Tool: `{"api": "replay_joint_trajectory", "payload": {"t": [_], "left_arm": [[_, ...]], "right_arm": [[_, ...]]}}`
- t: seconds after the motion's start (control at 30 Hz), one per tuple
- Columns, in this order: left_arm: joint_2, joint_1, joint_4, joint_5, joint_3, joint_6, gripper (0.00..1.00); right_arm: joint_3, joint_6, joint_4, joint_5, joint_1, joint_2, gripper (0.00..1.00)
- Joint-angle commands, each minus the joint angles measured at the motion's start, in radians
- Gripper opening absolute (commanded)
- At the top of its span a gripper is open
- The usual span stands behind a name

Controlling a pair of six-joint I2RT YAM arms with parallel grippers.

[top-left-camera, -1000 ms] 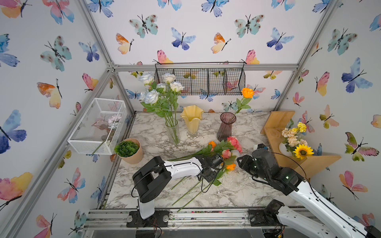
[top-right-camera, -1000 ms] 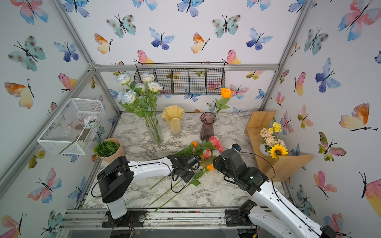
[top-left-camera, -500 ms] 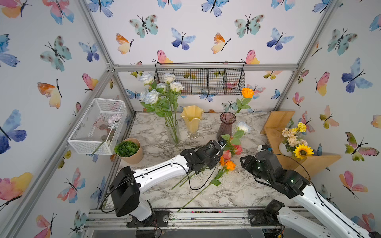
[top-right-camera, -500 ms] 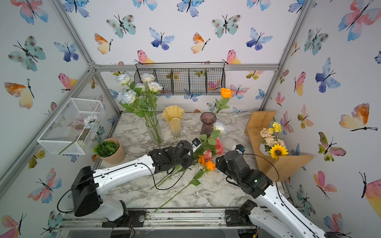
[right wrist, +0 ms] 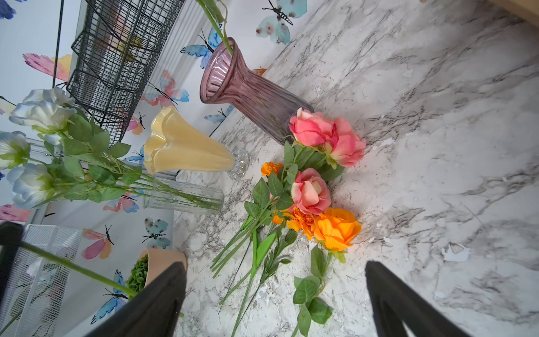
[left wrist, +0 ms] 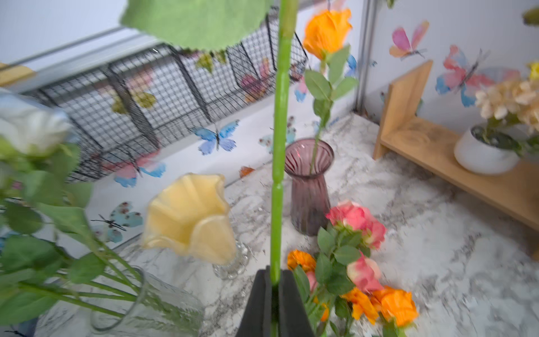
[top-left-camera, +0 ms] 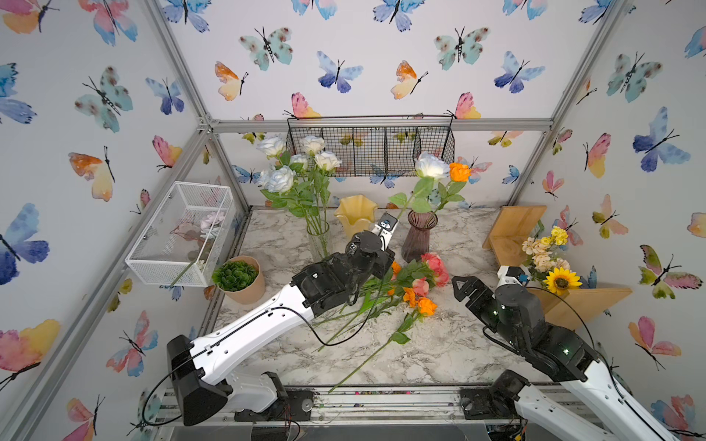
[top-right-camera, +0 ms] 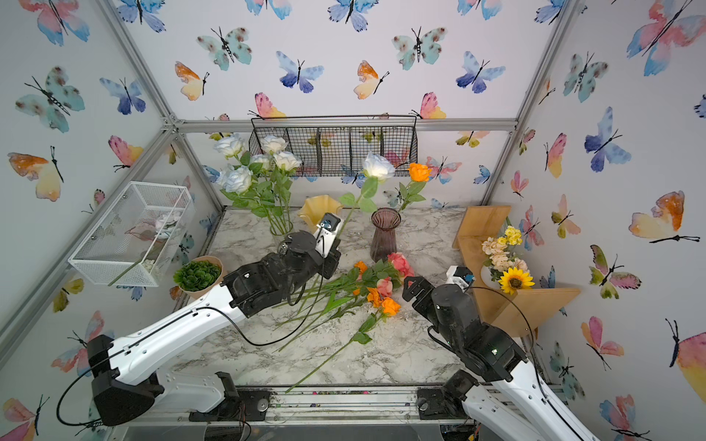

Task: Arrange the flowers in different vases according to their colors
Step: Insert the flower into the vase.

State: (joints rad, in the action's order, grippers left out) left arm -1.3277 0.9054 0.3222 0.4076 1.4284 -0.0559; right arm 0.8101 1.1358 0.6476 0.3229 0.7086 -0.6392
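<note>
Between yellow vase [top-left-camera: 355, 214] and purple vase [top-left-camera: 418, 240], pinches white rose [top-left-camera: 431, 167] upright in left hand [left wrist: 273, 277], clear vase [top-left-camera: 319, 238] near to its left; spreads right hand [right wrist: 273, 264] wide, empty.

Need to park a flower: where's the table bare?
Bare marble: between purple vase and wooden shelf; also the front strip between flower pile and right arm. Crowded: the pile itself, and around clear vase and yellow vase by the left arm.

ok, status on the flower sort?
Left claw shut on white rose stem, bloom up. Right claw open beside the pink-and-orange pile. Yellow vase stands between held rose and clear vase.
</note>
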Motion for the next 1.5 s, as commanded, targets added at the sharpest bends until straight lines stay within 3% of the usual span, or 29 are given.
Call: {"api": "replay_joint_trajectory", "payload": {"t": [0.0,0.2,0.4,0.73,1.4,1.43,1.47], "left_arm": [[0.034,-0.130,-0.092,-0.010,0.122,-0.015,0.00],[-0.025,-0.357,-0.262,-0.061,0.223,0.021,0.00],[-0.160,-0.490,-0.341,-0.132,0.315,0.131,0.00],[-0.306,-0.596,-0.385,-0.141,0.376,0.170,0.00],[-0.229,-0.637,-0.464,-0.120,0.097,0.140,0.00],[-0.224,-0.639,-0.460,-0.119,0.086,0.147,0.06],[-0.217,-0.642,-0.459,-0.118,0.074,0.158,0.18]], "right_arm": [[0.004,-0.016,-0.027,0.065,0.000,0.002,0.98],[-0.029,-0.066,-0.103,0.094,0.000,0.010,0.98],[-0.025,-0.155,-0.161,0.128,0.000,-0.021,0.98],[-0.015,-0.220,-0.184,0.136,0.000,-0.074,0.98],[-0.017,-0.223,-0.181,0.130,0.000,-0.072,0.98],[-0.015,-0.223,-0.179,0.128,0.000,-0.070,0.98],[-0.013,-0.223,-0.177,0.128,0.000,-0.069,0.98]]}}
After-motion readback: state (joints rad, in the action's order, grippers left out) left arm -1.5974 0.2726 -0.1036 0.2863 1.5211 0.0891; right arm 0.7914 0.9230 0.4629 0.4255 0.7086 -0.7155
